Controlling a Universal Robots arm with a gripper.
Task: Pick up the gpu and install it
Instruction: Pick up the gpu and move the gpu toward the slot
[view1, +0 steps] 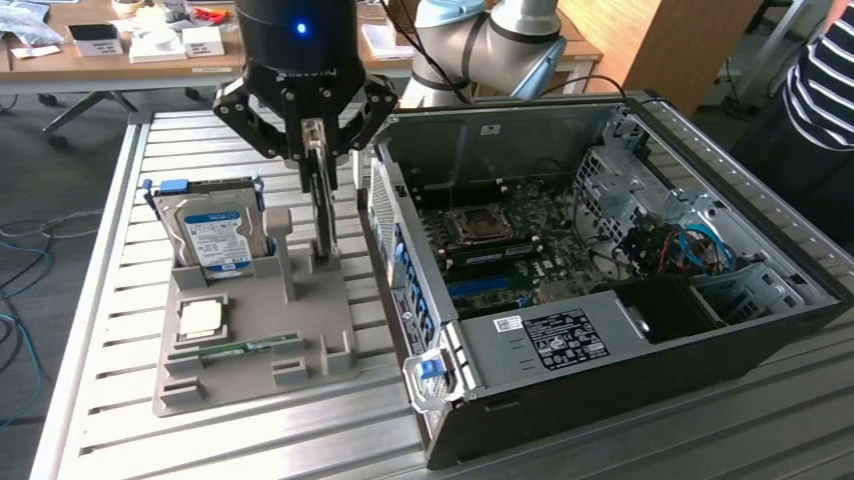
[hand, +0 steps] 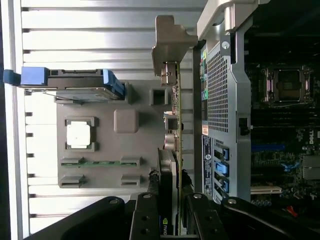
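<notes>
The gpu (view1: 324, 215), a thin dark card with a pale metal bracket, stands upright on edge over the grey holder (view1: 254, 385). My gripper (view1: 324, 150) is above it, shut on the card's upper edge. Its lower end is down at the holder's slot, and I cannot tell whether it is clear of it. In the wrist view the gpu (hand: 175, 125) is edge-on, the bracket (hand: 170, 40) at its far end, and the gripper (hand: 172, 200) clamps it from both sides. The open computer case (view1: 627, 330) lies just beside the card, on the exterior view's right.
On the holder are a silver hard drive (view1: 214, 235) with a blue label, a square CPU (view1: 203, 318) and a narrow green RAM stick (view1: 247, 347). The case wall (hand: 225, 100) is close to the card. A person in a striped sleeve (view1: 821, 80) stands at the far right.
</notes>
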